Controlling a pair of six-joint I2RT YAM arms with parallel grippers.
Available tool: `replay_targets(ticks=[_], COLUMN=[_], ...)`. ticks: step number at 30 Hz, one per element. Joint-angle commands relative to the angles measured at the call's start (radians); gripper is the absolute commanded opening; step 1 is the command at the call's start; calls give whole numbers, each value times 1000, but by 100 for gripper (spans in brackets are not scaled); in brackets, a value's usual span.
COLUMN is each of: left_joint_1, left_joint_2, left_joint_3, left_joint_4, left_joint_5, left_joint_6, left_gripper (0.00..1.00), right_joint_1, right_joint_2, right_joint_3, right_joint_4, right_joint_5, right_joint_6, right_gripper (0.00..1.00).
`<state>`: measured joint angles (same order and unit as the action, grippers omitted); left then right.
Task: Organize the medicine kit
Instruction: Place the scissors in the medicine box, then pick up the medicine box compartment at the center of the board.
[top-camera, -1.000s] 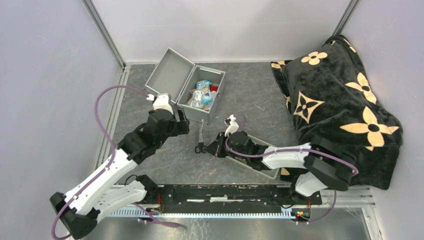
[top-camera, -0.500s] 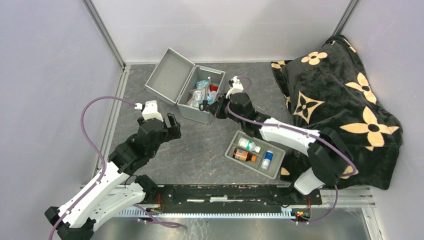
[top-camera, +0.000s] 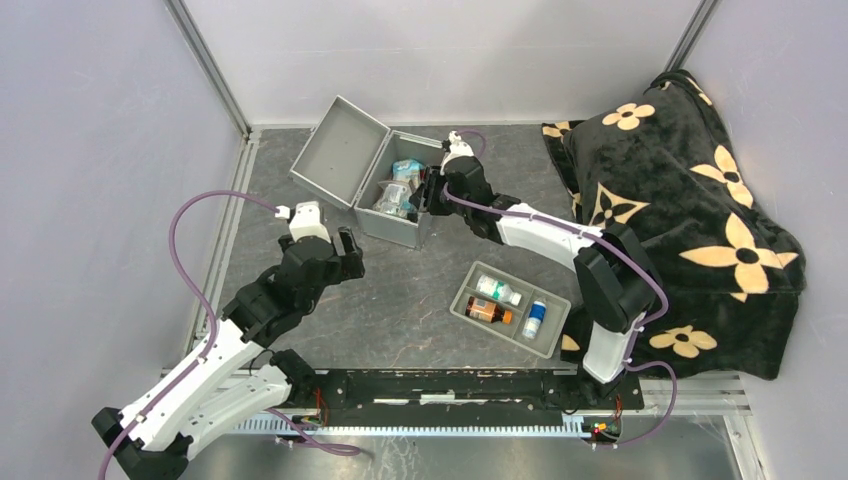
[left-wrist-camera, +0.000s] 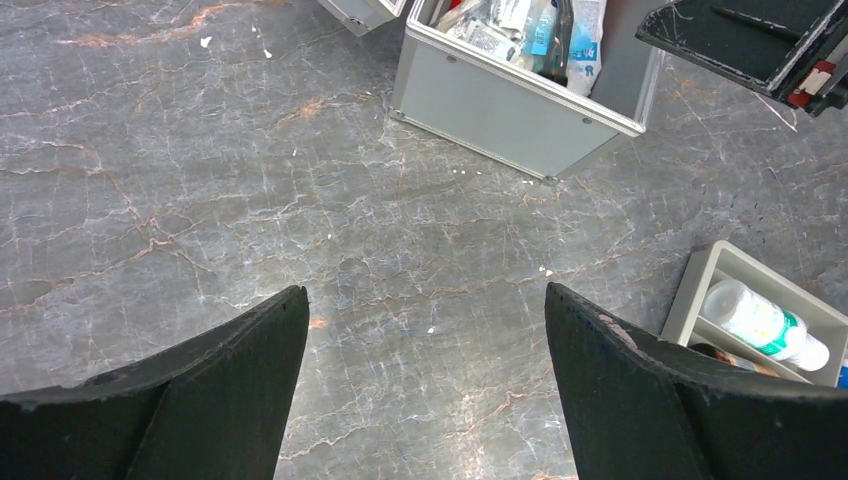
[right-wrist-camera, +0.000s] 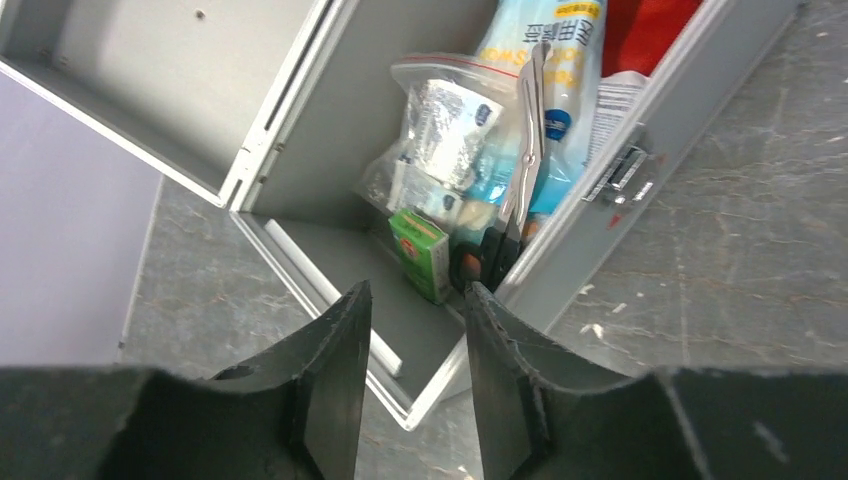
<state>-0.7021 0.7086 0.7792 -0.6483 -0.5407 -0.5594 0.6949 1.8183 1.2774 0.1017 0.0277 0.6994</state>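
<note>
Medicine kit (top-camera: 392, 228) sits open on the surface (left-wrist-camera: 200, 150), scissors (right-wrist-camera: 527, 140) inside; right end effector (right-wrist-camera: 412, 300) hovers over it, slightly parted, empty; left end effector (left-wrist-camera: 425, 300) gapes wide, empty.

No print clear enough to read
A pale blue packet (right-wrist-camera: 575, 55) inside the medicine kit (right-wrist-camera: 150, 70) carries dark characters along its top edge, too blurred to make out.
</note>
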Motion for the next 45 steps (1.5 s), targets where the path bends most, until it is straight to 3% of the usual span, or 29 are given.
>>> replay_targets(ticks=[1,6,12,16,22,27,33,45], left_joint_1=[0,0,0,0,0,-1,-2,-2], left_joint_2=[9,14,28,35,40,42,46,61], left_joint_3=[3,4,7,8,8,7,5,6], left_joint_4=[41,41,42,42,46,47,49,49], left_joint_5=[-8,-4,4,10,23,30,36,38], left_joint_6=[23,24,31,33,36,37,38,39], left_gripper=[93,93,93,93,93,93,93,93], right_joint_1=[-22,-36,-43,-44,-47,-46,-47,-47], right_joint_2=[-83,-217,-420,-538,-596,-622,-587,-538], right_joint_3=[21,-35,-145,-219,-333,-438,-448,-453], right_joint_4=[-64,-192,-483,-698,-886,-870,-873,-907], right_joint_5=[27,70,108,148,61,16,-81,-116], right_joint_6=[-80,-272,-610,-743,-787,-777,-784,-767], right_gripper=[47,51,58,60,55,48,47,40])
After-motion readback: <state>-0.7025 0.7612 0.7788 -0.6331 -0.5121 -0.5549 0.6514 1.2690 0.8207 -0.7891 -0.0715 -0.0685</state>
